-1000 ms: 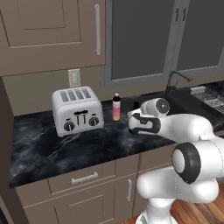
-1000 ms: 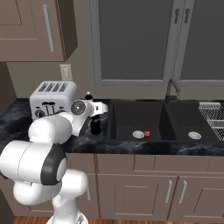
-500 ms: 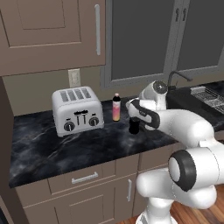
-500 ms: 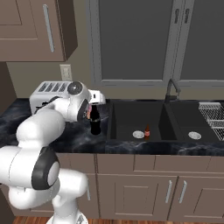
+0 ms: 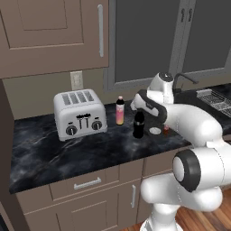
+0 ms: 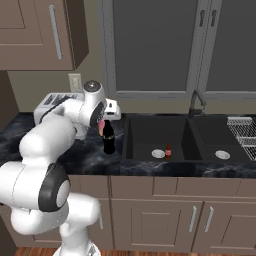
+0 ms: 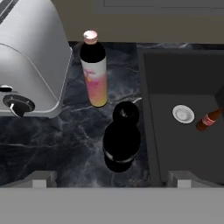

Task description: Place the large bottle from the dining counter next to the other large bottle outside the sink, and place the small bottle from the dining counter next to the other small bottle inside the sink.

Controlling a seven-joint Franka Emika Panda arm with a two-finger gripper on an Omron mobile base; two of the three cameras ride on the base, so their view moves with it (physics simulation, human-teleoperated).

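Half a second ago the gripper [image 5: 136,104] sat low around the neck of the black bottle [image 5: 138,124]; a second ago the arm was folded back with the bottle hidden behind the hand. Now the hand has lifted clear and stands above the bottle, which is left upright on the desk [image 5: 54,151], free of any hold. The base cameras have not shifted.

The arm reaches forward from the base, elbow bent, wrist turned so the hand looks down on the desk. The gripper's fingers are spread wide and carry nothing. In the hand view the two finger tips [image 7: 43,178] stand well apart at the bottom, with the black bottle [image 7: 121,139] between them but farther along the view, not touching either.

The black bottle stands just beside the left rim of the sink [image 6: 150,131], outside the basin, and near the pink-orange bottle [image 5: 120,110], which stands a little farther back toward the wall. The two do not touch. The toaster [image 5: 80,113] is to the left of both.

Inside the sink, a small brown bottle [image 6: 168,150] stands near the round drain [image 6: 158,153].
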